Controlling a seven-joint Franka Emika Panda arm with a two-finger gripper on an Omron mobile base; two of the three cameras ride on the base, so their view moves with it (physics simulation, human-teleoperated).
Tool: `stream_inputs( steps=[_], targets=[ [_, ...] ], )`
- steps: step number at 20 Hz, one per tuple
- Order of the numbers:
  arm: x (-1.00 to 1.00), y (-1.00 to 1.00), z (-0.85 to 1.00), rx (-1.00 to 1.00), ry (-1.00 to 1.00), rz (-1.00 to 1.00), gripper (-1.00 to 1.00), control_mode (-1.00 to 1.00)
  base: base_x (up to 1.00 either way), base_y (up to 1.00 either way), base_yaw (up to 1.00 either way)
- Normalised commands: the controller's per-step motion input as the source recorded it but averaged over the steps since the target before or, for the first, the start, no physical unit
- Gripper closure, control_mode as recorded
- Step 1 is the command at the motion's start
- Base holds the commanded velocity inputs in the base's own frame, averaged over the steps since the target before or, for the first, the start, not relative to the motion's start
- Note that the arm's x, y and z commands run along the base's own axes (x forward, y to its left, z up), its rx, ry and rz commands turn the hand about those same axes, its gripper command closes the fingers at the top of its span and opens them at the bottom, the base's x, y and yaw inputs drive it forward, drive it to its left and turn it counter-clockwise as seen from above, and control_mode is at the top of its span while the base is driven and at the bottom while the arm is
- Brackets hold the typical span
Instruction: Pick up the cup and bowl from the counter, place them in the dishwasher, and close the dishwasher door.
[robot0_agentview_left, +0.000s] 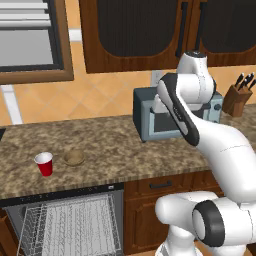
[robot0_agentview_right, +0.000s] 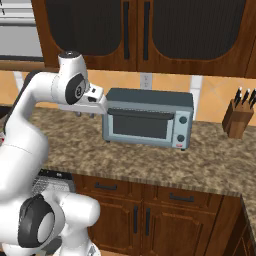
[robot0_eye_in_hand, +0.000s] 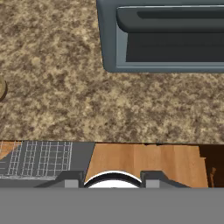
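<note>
The red cup (robot0_agentview_left: 44, 163) stands upright on the granite counter (robot0_agentview_left: 115, 145) at the left. The tan bowl (robot0_agentview_left: 74, 158) sits just to its right, and its rim shows at the left edge of the hand view (robot0_eye_in_hand: 1, 89). Below them the dishwasher (robot0_agentview_left: 70, 220) stands open with its white wire rack (robot0_eye_in_hand: 39, 157) showing; I cannot make out the dishwasher door. My gripper (robot0_agentview_right: 84, 115) hangs open and empty above the counter, in front of the toaster oven and well to the right of the cup and bowl. Its fingertips (robot0_eye_in_hand: 72, 179) point down at the counter's front edge.
A grey toaster oven (robot0_agentview_left: 165, 117) stands on the counter behind the hand. A knife block (robot0_agentview_left: 237, 99) sits at the far right. Dark wooden cabinets (robot0_agentview_right: 145, 215) run under the counter and others hang above it. Wooden floor (robot0_eye_in_hand: 148, 162) shows below the counter edge.
</note>
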Motion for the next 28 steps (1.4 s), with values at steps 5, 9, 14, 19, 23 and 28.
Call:
stream_inputs(
  steps=[5, 9, 14, 19, 23, 28],
  targets=[
    [-0.25, 0.0, 0.0, 0.0, 0.0, 0.0, -1.0, -1.0, 0.0, 0.0, 0.0],
    [-0.64, 0.0, 0.0, 0.0, 0.0, 0.0, -1.0, -1.0, 0.0, 0.0, 0.0],
    [-0.71, 0.0, -0.12, 0.0, -0.01, 0.0, -1.0, -1.0, 0.0, 0.0, 0.0],
    [-0.38, 0.02, -0.09, 0.0, -0.09, 0.0, -1.0, -1.0, 0.0, 0.0, 0.0],
    [0.0, 0.0, 0.0, 0.0, 0.0, 0.0, -1.0, 1.0, 0.24, -0.12, 0.14],
    [0.0, 0.0, 0.0, 0.0, 0.0, 0.0, -1.0, 1.0, 0.01, -0.75, 0.66]
  ],
)
